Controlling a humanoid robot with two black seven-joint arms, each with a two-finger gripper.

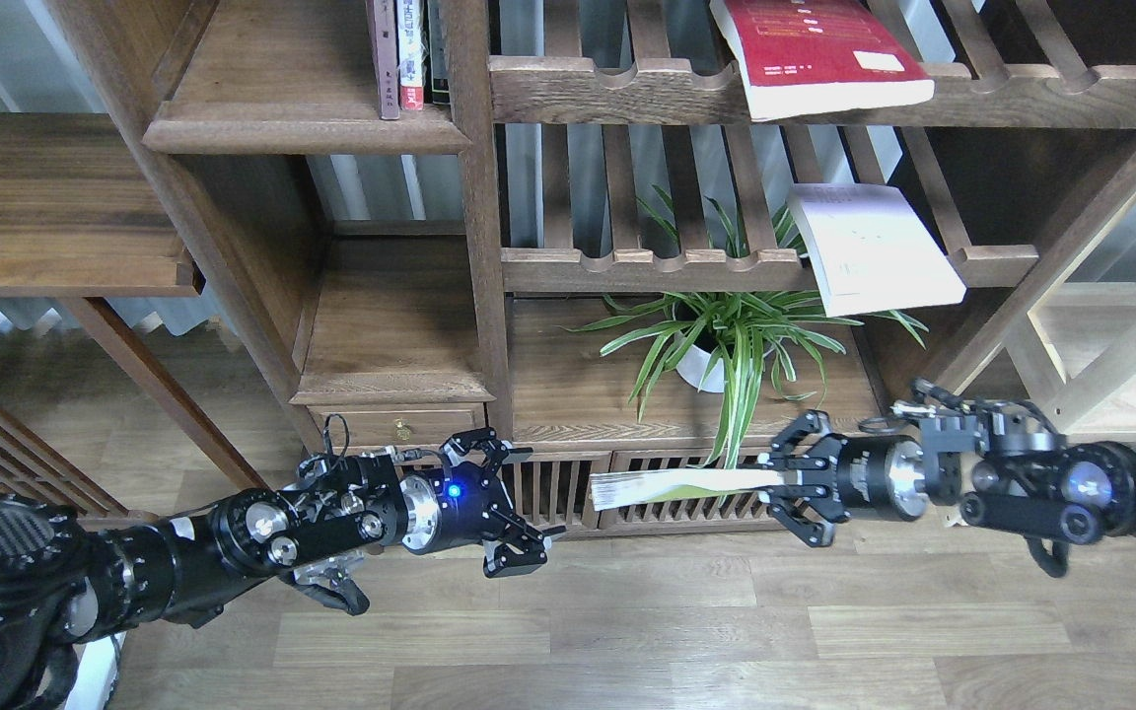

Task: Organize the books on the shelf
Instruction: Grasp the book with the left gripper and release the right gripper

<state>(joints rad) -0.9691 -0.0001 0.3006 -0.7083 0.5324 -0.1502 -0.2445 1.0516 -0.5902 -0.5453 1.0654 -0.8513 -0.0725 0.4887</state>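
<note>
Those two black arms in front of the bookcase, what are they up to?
The right gripper holds a yellow-green book flat and edge-on, pointing toward the left gripper, which is open and holds nothing. A red book and a pale book lie on the slatted racks above a potted plant.

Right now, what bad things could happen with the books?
1. The right gripper pinches the yellow-green book only at one end, so it might sag or slip while it hangs over the floor.
2. The red book and the pale book both stick out past their slatted racks' front rails; a bump might knock them down.
3. The potted plant sits under the pale book, so a falling book could hit it.
</note>
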